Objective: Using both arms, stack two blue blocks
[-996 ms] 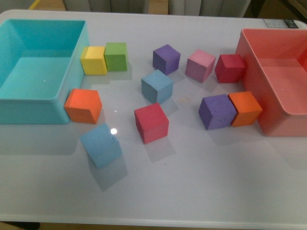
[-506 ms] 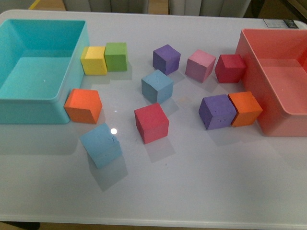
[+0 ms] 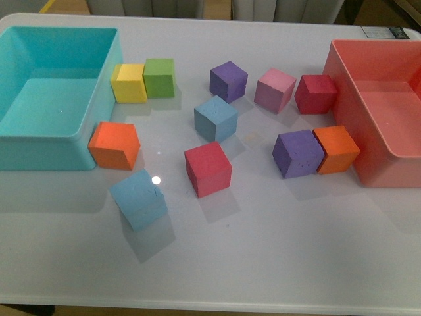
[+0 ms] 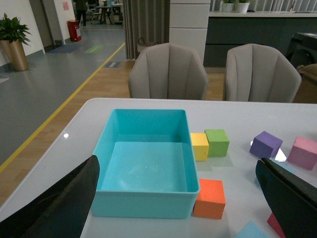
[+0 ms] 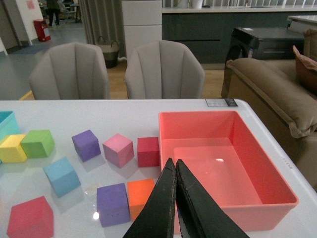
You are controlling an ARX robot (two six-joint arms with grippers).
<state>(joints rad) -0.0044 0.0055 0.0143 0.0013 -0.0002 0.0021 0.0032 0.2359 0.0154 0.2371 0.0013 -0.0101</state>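
Two blue blocks lie apart on the white table. The sky blue block (image 3: 138,199) is near the front left, turned at an angle. The darker teal-blue block (image 3: 215,118) sits mid-table and also shows in the right wrist view (image 5: 62,176). Neither arm shows in the front view. My left gripper (image 4: 177,163) hangs open above the table's left side, nothing between its fingers (image 4: 64,203). A corner of the sky blue block (image 4: 250,232) shows at that view's edge. My right gripper (image 5: 173,162) is shut on nothing, held above the table's right side.
A turquoise bin (image 3: 39,141) stands at the left and a red bin (image 3: 368,131) at the right. A red cube (image 3: 208,169) sits between the blue blocks. An orange cube (image 3: 114,145) leans by the turquoise bin. Purple (image 3: 298,153), pink, yellow and green cubes are scattered behind.
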